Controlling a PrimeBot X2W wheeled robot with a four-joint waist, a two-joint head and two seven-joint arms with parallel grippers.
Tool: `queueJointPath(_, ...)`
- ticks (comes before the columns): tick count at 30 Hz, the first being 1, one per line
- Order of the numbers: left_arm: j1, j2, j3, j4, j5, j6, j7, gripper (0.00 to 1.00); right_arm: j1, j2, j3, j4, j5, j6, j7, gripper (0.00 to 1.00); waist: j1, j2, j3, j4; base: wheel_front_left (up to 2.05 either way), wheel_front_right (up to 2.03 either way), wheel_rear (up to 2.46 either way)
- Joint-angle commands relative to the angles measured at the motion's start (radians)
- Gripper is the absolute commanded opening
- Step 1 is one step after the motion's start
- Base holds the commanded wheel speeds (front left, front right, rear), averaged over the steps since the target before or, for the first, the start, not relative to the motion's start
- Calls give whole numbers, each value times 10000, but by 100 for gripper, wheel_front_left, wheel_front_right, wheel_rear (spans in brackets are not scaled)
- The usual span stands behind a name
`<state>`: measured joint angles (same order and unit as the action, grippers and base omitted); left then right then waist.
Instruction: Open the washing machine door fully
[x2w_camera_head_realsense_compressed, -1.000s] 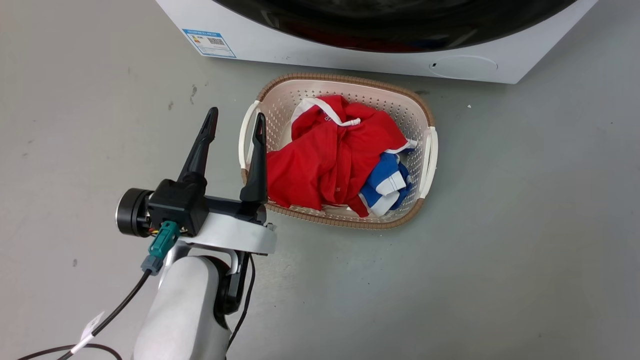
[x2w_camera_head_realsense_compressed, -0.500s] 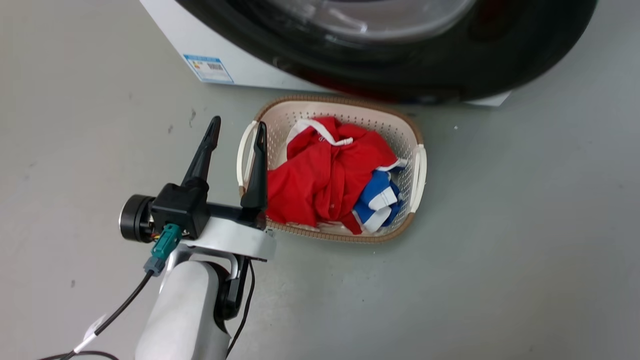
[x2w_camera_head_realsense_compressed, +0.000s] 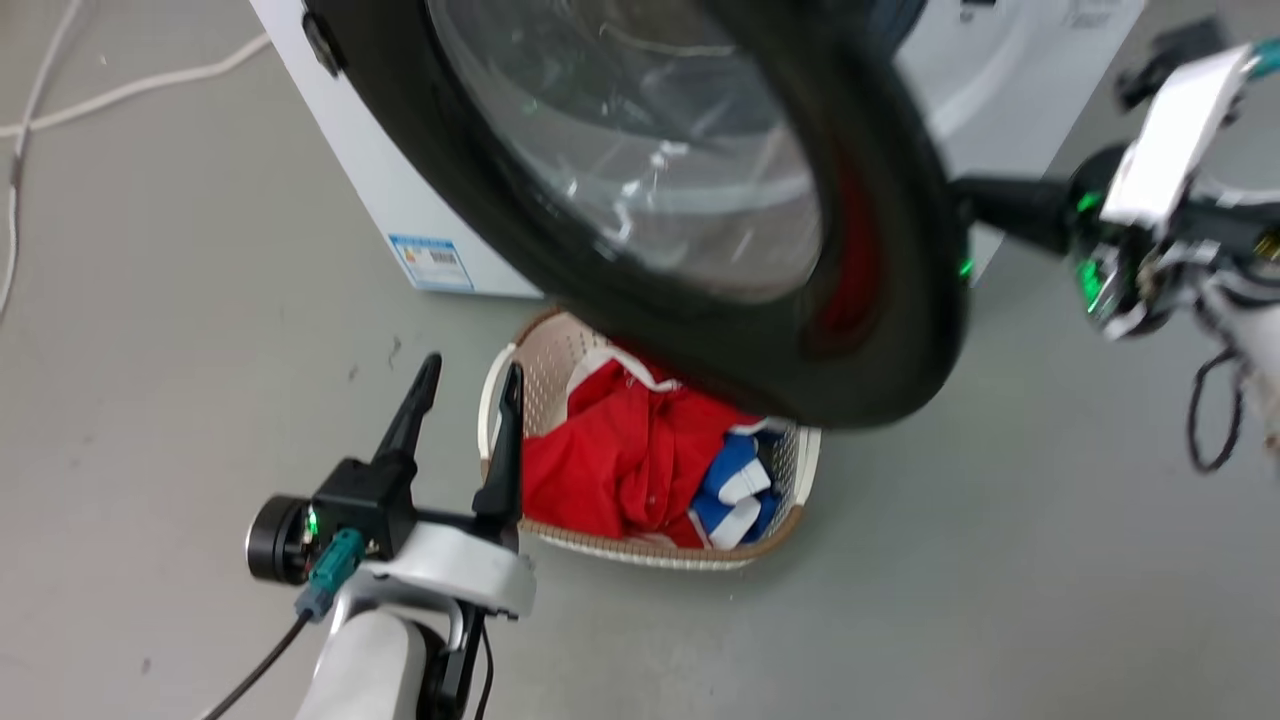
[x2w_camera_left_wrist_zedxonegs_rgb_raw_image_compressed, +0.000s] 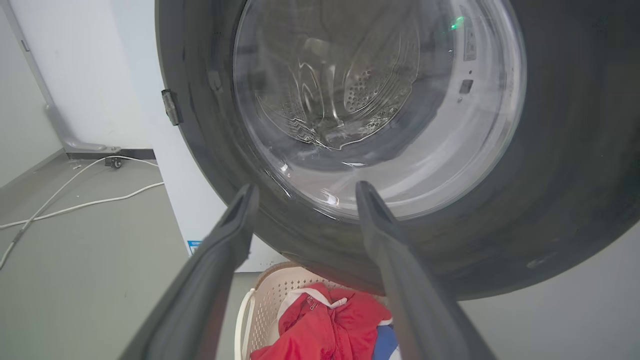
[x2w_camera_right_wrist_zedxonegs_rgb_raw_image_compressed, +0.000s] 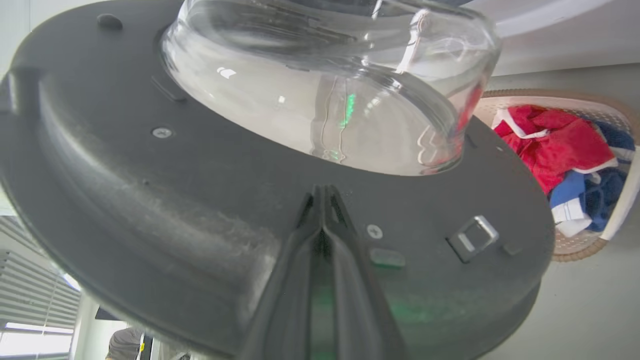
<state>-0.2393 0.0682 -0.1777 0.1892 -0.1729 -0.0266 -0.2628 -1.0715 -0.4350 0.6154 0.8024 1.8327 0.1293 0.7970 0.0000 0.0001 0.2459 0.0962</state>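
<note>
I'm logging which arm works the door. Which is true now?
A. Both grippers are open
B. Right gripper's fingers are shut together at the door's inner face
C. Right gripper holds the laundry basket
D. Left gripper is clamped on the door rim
B: the right gripper has its fingers together, tips at the dark inner face of the washing machine door; the left gripper is open, holding nothing.

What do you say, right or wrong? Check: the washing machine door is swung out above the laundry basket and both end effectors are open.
Wrong in one respect: the right end effector is shut, not open, at the inner face of the washing machine door, per the right wrist view. The left end effector is open; the door is above the laundry basket.
</note>
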Motion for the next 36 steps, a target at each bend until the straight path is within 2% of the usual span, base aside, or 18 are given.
queueJointPath(1, 182, 56, 12, 41, -32, -41, -27, 100, 383, 61, 71, -279, 118, 26, 19, 0, 0, -1, -448, -56, 0, 0, 0)
queueJointPath(9, 713, 137, -134, 287, -106, -121, -19, 100, 2020, -147, 717, -2173, 745, 27, -387, 0, 0, -1, -1142, 17, 0, 0, 0)
queueJointPath(20, 1095, 49, -567, 494, -349, -269, 107, 100, 3427, -382, 2026, -3848, 1834, 27, -1891, 0, 0, -1, -1801, 190, 0, 0, 0)
queueJointPath(27, 1273, 112, -728, 599, -386, -294, 180, 100, 3824, -542, 2385, -3960, 2327, 26, -3811, 0, 0, -1, -2197, 182, 0, 0, 0)
queueJointPath(31, 1421, 175, -744, 646, -422, -268, 191, 100, 4279, -768, 1985, -4304, 2631, 26, -5203, 0, 0, -1, -2468, 123, 0, 0, 0)
queueJointPath(36, 1586, 265, -699, 584, -489, -180, 191, 100, 5259, -1350, 1404, -5263, 2581, 26, -6965, 0, 0, -1, -2640, -57, 0, 0, 0)
